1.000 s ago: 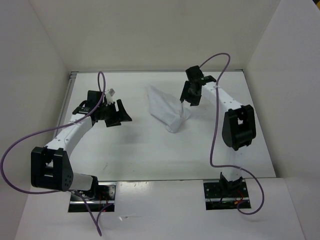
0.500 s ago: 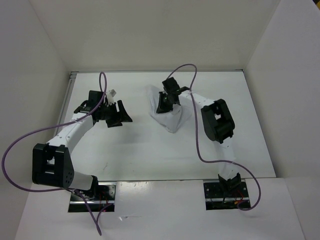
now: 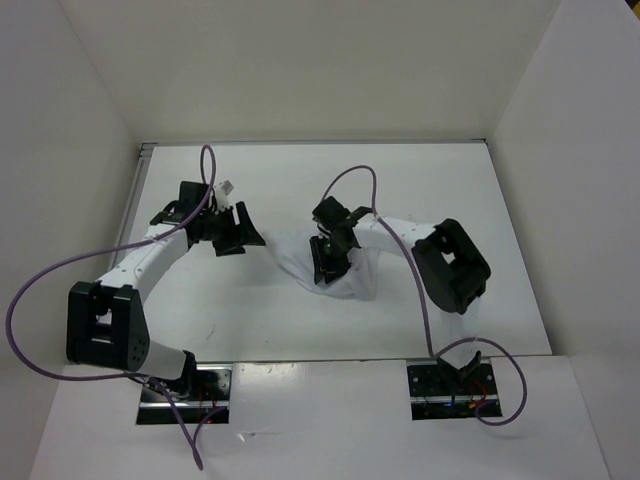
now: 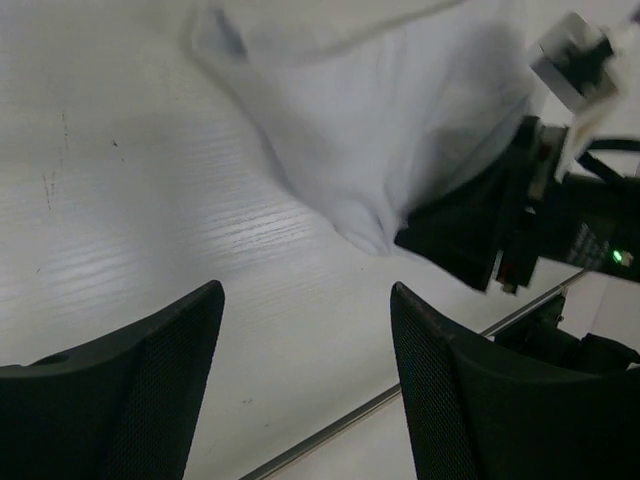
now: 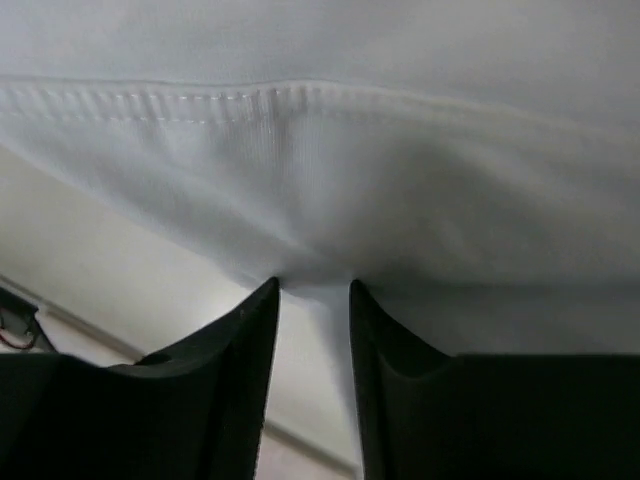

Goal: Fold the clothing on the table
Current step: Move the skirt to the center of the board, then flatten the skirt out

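From above, the cloth (image 3: 352, 286) is seen bunched under the right claw (image 3: 325, 266) on the table (image 3: 250, 315), just beside the left claw (image 3: 240, 232). At the left wrist, the left claw (image 4: 307, 290) is spread wide and empty, with the cloth (image 4: 380, 130) ahead of it. At the right wrist, a fold of cloth (image 5: 320, 170) lies just beyond the parted tips of the right claw (image 5: 313, 290).

Small plain white clothing (image 3: 352, 282), thin and soft, crumpled with grey-shadowed wrinkles. Lying near table centre, bulk slightly toward 5 o'clock, one narrow tail drawn out toward 10 o'clock. Ribbed hem with a stitched line seen close up, fabric gathered into a fold below it. Resting on large flat matte white table (image 3: 300, 325); faint dark scuffs toward 7 o'clock.
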You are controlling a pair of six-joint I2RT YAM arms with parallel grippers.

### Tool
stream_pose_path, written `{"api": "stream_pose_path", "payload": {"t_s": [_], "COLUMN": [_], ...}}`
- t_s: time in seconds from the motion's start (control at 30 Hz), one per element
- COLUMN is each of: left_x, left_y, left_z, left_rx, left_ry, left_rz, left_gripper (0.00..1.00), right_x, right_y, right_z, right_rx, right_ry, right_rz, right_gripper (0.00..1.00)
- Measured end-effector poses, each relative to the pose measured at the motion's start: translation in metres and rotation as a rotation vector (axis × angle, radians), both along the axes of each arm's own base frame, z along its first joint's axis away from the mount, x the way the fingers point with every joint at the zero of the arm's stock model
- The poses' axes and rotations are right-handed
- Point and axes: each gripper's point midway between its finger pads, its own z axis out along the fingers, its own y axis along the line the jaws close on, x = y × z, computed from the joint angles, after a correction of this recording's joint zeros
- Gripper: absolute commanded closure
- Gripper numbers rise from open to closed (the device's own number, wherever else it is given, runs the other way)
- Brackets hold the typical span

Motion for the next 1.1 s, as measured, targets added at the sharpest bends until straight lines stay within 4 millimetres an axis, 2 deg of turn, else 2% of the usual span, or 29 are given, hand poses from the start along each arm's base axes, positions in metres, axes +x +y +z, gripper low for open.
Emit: {"api": "stream_pose_path", "payload": {"t_s": [0.03,0.1,0.17,0.23,0.33,0.37,0.43,0.5,0.57,0.67,0.73,0.8,0.87,1.1], "left_x": [0.0,0.0,0.001,0.003,0.007,0.008,0.012,0.015,0.016,0.016,0.016,0.016,0.017,0.016], "left_y": [0.0,0.0,0.0,0.0,-0.001,-0.001,-0.001,-0.001,-0.001,-0.001,-0.001,0.0,0.002,0.003], "left_z": [-0.001,-0.005,-0.009,-0.011,-0.008,-0.006,-0.002,0.002,0.004,0.004,0.004,0.004,0.004,0.002], "left_rx": [0.0,0.002,0.003,0.003,0.003,0.002,0.001,0.001,0.002,0.004,0.004,0.005,0.006,0.009], "left_ry": [0.004,0.017,0.029,0.036,0.029,0.025,0.011,0.0,-0.006,-0.005,-0.005,-0.003,-0.004,0.002], "left_rz": [0.0,0.0,0.0,0.0,0.0,0.0,0.0,0.0,0.002,0.004,0.004,0.007,0.012,0.017], "left_gripper": [0.25,0.25,0.25,0.25,0.25,0.25,0.25,0.25,0.25,0.25,0.25,0.25,0.25,0.25], "right_x": [-0.013,-0.023,-0.012,0.013,0.06,0.075,0.101,0.119,0.13,0.131,0.127,0.124,0.122,0.121], "right_y": [-0.007,-0.018,-0.024,-0.033,-0.057,-0.067,-0.086,-0.092,-0.089,-0.088,-0.089,-0.089,-0.088,-0.081], "right_z": [0.004,0.022,0.054,0.097,0.159,0.174,0.187,0.178,0.149,0.089,0.057,0.038,0.033,0.036], "right_rx": [-0.021,-0.043,-0.02,0.031,0.096,0.101,0.071,0.02,-0.037,-0.123,-0.155,-0.17,-0.167,-0.136], "right_ry": [0.015,0.003,-0.071,-0.183,-0.362,-0.414,-0.481,-0.5,-0.474,-0.371,-0.304,-0.265,-0.252,-0.255], "right_rz": [0.009,0.009,-0.024,-0.082,-0.185,-0.211,-0.248,-0.231,-0.183,-0.117,-0.082,-0.058,-0.043,-0.017], "right_gripper": [0.52,0.4,0.37,0.35,0.35,0.35,0.37,0.39,0.43,0.46,0.47,0.47,0.49,0.51]}}
